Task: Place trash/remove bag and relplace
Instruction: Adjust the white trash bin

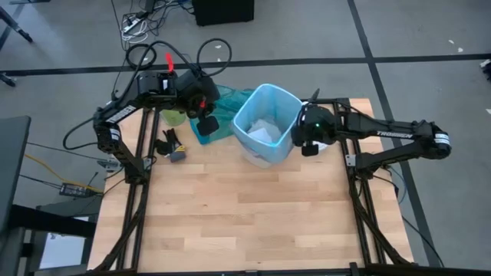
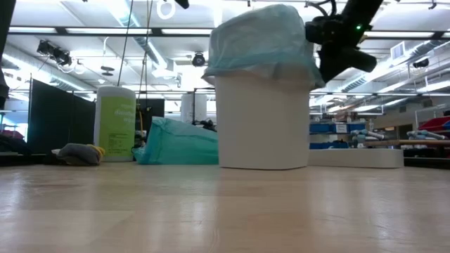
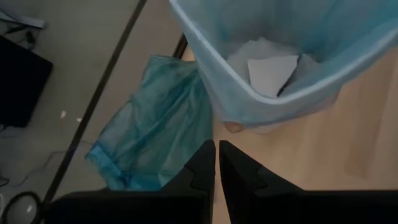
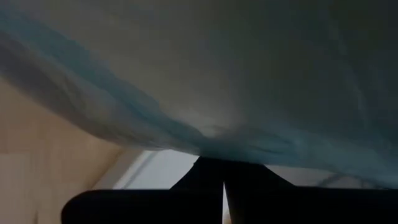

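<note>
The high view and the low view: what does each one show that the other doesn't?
Only the high view shows the white paper inside the bin, the left gripper and the floor cables. Only the low view shows the room's ceiling lights. Both show the white bin lined with the blue bag, the teal bag beside it, and the right gripper at the rim.

**Both arms reach inward, hands closed**

The left arm bends in from the far left corner, its hand (image 3: 216, 168) raised above the surface with fingers (image 3: 200, 171) nearly touching and nothing between them. The right arm stretches in from the right; its hand (image 4: 224, 177) is closed, apparently pinching thin plastic, though the view is cramped.
</note>
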